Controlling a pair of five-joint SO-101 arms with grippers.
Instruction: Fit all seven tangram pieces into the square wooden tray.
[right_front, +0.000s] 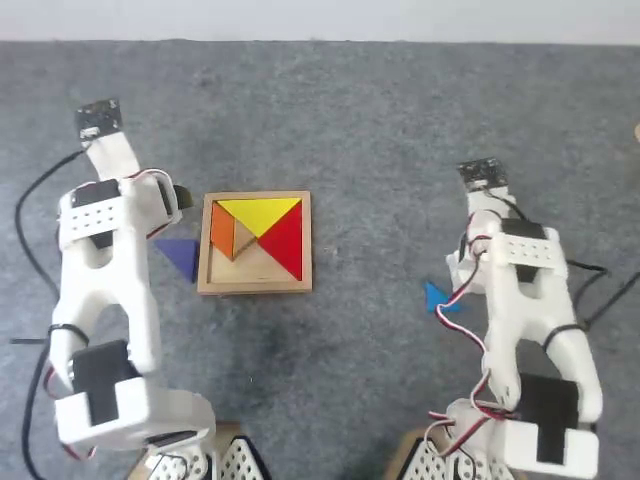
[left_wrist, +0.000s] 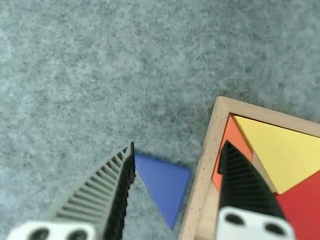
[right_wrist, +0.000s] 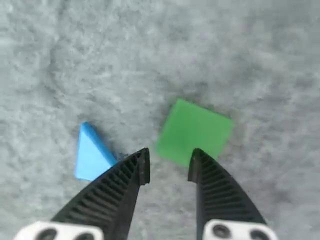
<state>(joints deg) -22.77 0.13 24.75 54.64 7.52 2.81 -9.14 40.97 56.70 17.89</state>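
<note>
From above, the left arm (right_front: 100, 260) reaches to the outer edge of the square wooden tray (right_front: 255, 288), where the yellow triangle (right_front: 258, 213), red triangle (right_front: 286, 246) and orange piece (right_front: 221, 235) already sit. The dark blue triangle (right_front: 180, 256) lies on the surface just outside that edge, under this arm's wrist. The light blue triangle (right_front: 437, 297) lies beside the right arm (right_front: 520, 280), well apart from the tray. At the left wrist, the left fingers (left_wrist: 122, 172) stand wide apart and hold nothing. The dark blue triangle (left_wrist: 162, 182) lies between them, nearer the ribbed one, its long point running back toward the wrist, while the other finger hangs over the tray's rim (left_wrist: 210, 145). We judge that finger must clear the rim before closing. At the right wrist, the right fingers (right_wrist: 132, 172) are apart and empty, the green square (right_wrist: 195, 131) just ahead of their tips and the light blue triangle (right_wrist: 91, 152) outside the ribbed finger.
</note>
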